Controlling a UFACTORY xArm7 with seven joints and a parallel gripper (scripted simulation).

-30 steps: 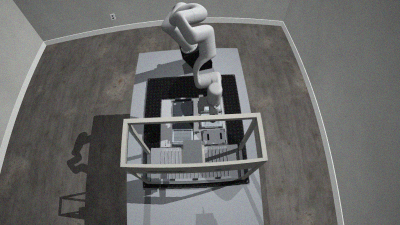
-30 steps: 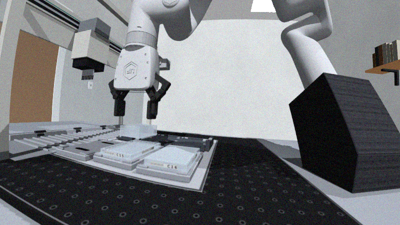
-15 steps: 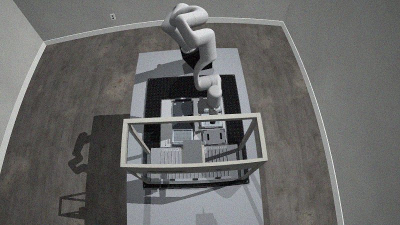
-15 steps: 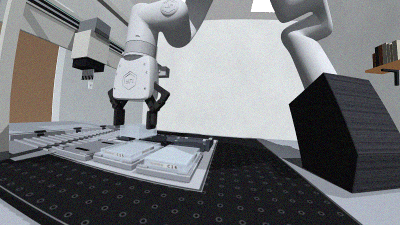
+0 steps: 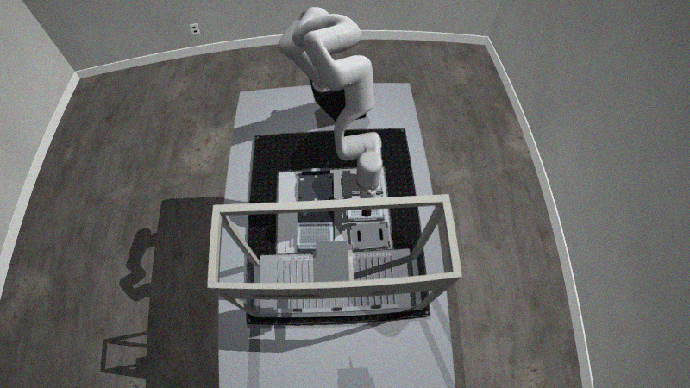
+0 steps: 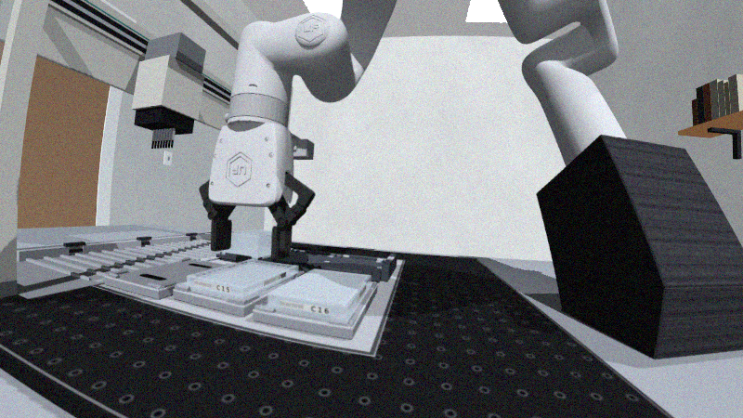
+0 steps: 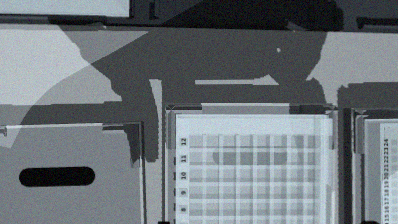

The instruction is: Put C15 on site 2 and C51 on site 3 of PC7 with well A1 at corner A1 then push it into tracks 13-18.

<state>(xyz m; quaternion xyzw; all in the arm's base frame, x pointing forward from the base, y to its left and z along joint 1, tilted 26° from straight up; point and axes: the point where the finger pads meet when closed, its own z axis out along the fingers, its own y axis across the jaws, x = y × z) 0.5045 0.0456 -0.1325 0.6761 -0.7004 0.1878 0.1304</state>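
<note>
My gripper is open and empty. It hangs low, just above plate C15, with a finger over each side and not touching it. C15 lies in the middle nest and also shows in the wrist view and from above. C16 sits in the nearest nest; the wrist view shows only its edge. The third nest is empty and shows a dark slot. The dark carrier PC7 lies on the apron beside the nests. C51 stands on its far site, toward the rails.
The loading rails run behind the nests and the carrier. A pipetting head hangs from the gantry above the rails. The instrument's frame spans the deck. A large dark block holds the arm's base at the right.
</note>
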